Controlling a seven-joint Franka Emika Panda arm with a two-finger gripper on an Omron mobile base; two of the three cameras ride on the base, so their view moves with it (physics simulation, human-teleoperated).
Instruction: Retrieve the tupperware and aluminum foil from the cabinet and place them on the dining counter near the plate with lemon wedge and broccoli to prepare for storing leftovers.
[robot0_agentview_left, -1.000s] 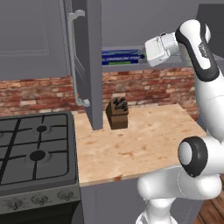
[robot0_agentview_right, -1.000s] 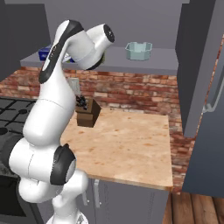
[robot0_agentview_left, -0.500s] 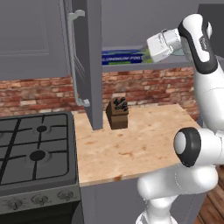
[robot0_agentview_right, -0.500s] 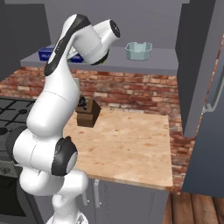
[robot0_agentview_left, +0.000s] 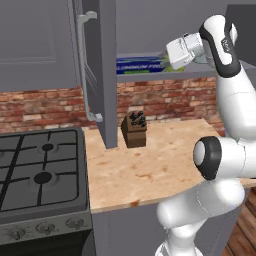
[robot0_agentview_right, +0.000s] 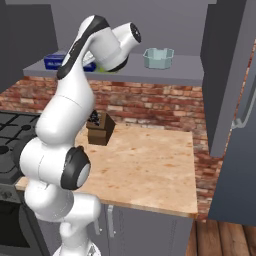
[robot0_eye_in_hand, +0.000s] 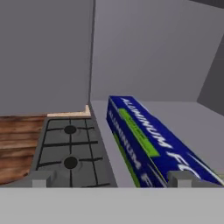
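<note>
The aluminum foil (robot0_eye_in_hand: 148, 140), a long blue box with white lettering and a green stripe, lies on the open cabinet's grey shelf (robot0_agentview_left: 200, 72). In the hand view its near end sits between the fingertips of my gripper (robot0_eye_in_hand: 111, 178), closer to the right fingertip (robot0_eye_in_hand: 181, 177), and the jaws stand wide open with nothing gripped. From the left base view my white hand (robot0_agentview_left: 179, 51) hovers at the right end of the foil (robot0_agentview_left: 140, 65). The tupperware (robot0_agentview_right: 158, 57), a pale teal tub, stands further right on the shelf (robot0_agentview_right: 150, 75). The dining counter, plate, lemon wedge and broccoli are out of view.
The open cabinet door (robot0_agentview_left: 97, 75) with its silver bar handle (robot0_agentview_left: 87, 65) hangs left of the shelf. A brown knife block (robot0_agentview_left: 134, 130) stands on the wood worktop (robot0_agentview_left: 160, 165) below. A gas stove (robot0_agentview_left: 40, 170) lies to the left.
The arm's elbow has risen a little and the hand has shifted slightly at the foil's end. The jaws have stayed open and the foil has not moved.
</note>
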